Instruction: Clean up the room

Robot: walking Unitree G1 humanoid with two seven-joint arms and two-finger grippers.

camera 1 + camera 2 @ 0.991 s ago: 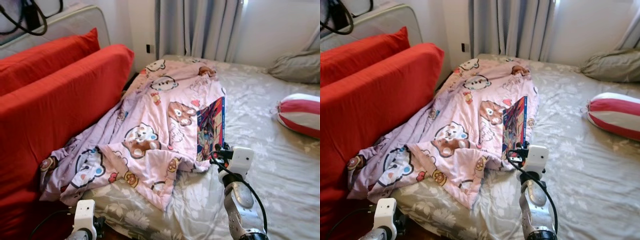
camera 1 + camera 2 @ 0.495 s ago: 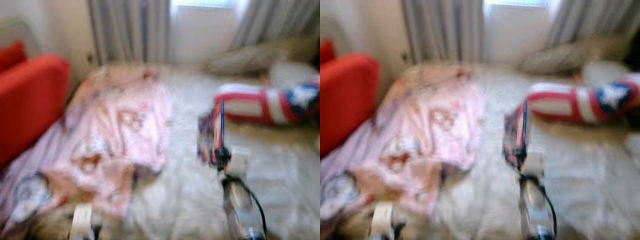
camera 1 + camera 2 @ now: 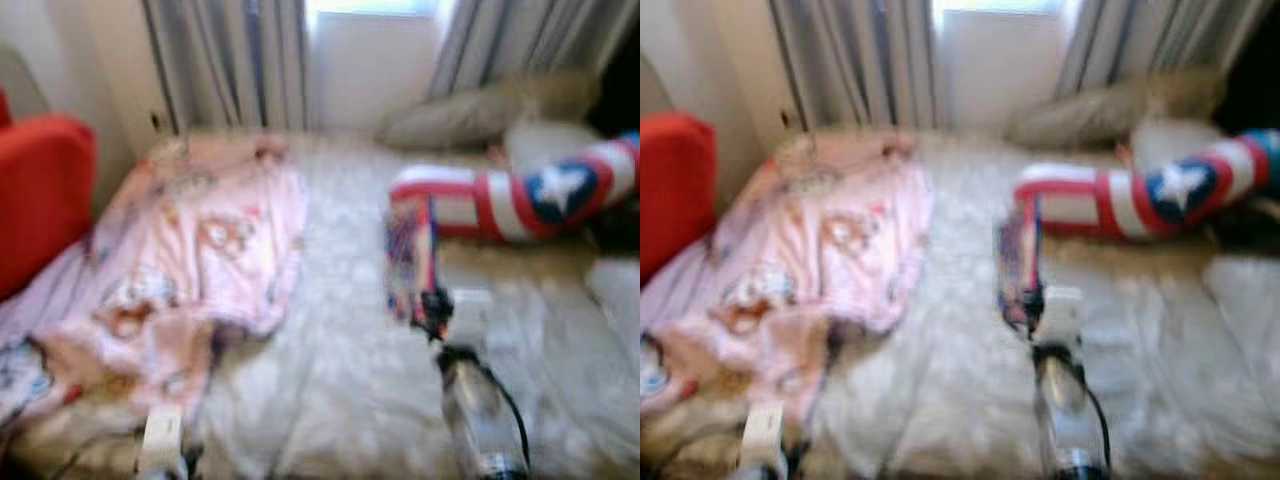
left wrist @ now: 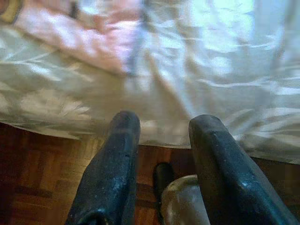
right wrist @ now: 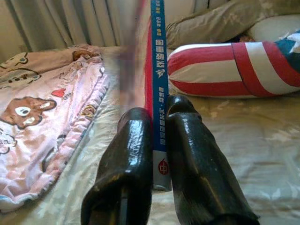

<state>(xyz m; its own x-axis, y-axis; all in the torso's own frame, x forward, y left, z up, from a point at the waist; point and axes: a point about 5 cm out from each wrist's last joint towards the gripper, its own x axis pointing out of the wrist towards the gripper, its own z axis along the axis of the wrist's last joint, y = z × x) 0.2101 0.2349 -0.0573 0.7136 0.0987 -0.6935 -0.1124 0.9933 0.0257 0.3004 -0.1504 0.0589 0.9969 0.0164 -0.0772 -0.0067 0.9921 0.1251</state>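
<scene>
Right gripper: the right gripper is clamped on the lower edge of a thin book; both fingers press its covers, blue spine upright between them
Book: held on edge above the bed, clear of the pink cartoon blanket; just in front of the red-and-white striped cushion with its blue star patch
Left gripper: the left gripper hangs low at the bed's near edge over wooden floor; fingers parted, nothing between them
Change: a second ago the red sofa filled the robot's left and the book stood against the blanket; now the whole view has swung right, blurred, the sofa only a sliver
Meaning: the robot is probably turning away with the book to put it away; no destination visible yet
</scene>
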